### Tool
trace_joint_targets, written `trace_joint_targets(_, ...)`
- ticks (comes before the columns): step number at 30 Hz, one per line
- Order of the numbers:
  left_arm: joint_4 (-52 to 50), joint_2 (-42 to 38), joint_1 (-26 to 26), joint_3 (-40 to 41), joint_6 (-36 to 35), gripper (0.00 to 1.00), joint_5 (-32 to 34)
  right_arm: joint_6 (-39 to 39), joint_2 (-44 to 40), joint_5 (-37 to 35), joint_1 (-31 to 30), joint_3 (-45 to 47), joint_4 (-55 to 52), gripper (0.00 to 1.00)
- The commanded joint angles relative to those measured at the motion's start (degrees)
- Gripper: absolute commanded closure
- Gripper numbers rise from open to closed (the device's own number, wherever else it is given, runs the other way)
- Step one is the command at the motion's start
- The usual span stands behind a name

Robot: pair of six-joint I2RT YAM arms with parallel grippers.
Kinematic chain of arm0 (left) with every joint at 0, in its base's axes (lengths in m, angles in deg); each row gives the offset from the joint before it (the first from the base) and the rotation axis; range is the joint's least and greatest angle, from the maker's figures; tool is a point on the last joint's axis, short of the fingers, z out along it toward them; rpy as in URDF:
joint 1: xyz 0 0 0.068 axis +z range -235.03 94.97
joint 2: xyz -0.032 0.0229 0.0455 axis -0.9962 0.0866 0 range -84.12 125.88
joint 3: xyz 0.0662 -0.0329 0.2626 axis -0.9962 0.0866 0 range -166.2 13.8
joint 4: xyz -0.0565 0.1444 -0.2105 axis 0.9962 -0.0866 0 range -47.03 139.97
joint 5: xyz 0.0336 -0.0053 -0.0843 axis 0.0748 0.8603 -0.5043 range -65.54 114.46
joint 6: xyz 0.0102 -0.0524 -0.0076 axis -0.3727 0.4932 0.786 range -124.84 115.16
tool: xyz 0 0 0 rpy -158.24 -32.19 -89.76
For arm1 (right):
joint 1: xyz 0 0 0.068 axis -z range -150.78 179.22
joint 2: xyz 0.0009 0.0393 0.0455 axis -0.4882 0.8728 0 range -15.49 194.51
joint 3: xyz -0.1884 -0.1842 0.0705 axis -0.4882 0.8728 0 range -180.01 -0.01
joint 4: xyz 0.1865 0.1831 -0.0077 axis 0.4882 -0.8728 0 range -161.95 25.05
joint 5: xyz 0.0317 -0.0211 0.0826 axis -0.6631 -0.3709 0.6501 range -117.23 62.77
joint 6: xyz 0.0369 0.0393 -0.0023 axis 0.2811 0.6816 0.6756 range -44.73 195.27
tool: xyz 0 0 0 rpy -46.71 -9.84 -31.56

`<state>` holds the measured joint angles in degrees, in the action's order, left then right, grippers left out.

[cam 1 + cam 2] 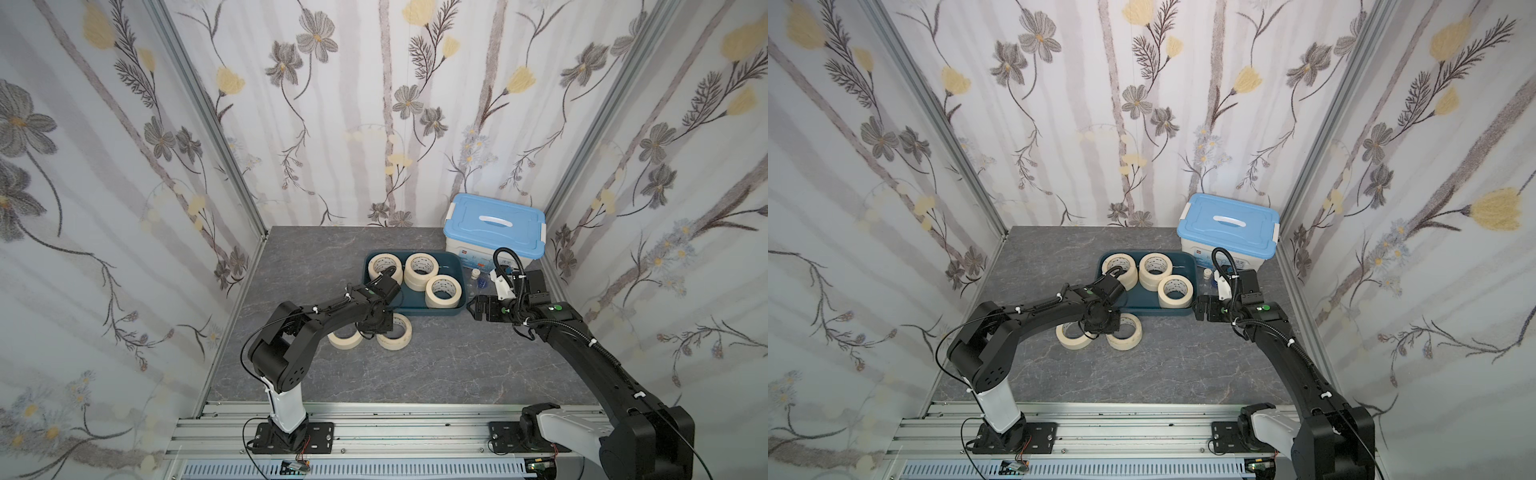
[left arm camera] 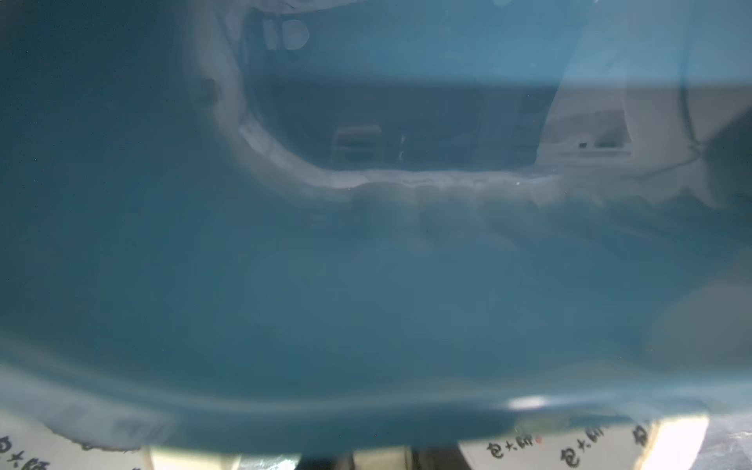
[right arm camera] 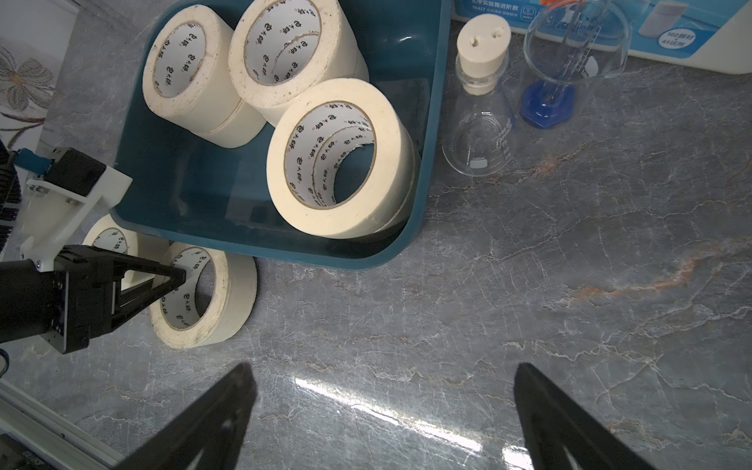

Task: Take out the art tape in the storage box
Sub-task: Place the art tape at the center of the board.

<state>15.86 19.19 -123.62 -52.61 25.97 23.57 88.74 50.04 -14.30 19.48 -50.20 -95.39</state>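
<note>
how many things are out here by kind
tape rolls 8: 6 stacked in the teal tray, 2 on the table
containers 2: teal tray, lidded bin
glassware 2: stoppered flask, cylinder
total 12

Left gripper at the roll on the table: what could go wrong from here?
The left gripper looks pinched on the rim of a tape roll lying by the tray; pulling away without opening could drag it. The open right gripper hovers near a glass flask beside the tray; reaching in could knock it. The rolls in the tray are stacked and may topple.
</note>
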Motion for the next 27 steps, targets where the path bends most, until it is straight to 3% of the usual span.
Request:
trace_joint_targets(1, 1.2, 0.3, 0.1, -0.3, -0.2, 0.93, 1.9, 0.3, -0.2, 0.0, 0.0, 0.1, 0.7, 0.0)
trace_joint_targets(13, 1.3, -0.4, 0.1, -0.1, 0.1, 0.77, 2.4, 0.5, 0.1, 0.1, -0.2, 0.0, 0.6, 0.0)
trace_joint_targets(18, 1.0, -1.6, 0.1, -0.2, 0.1, 0.63, 2.9, 0.5, 0.0, 0.4, -0.2, -0.2, 0.7, 0.0)
trace_joint_targets(27, 0.7, -6.3, 0.1, 0.6, -0.7, 0.54, 4.0, 1.0, 0.2, 0.6, -0.5, -0.6, 0.6, 0.0)
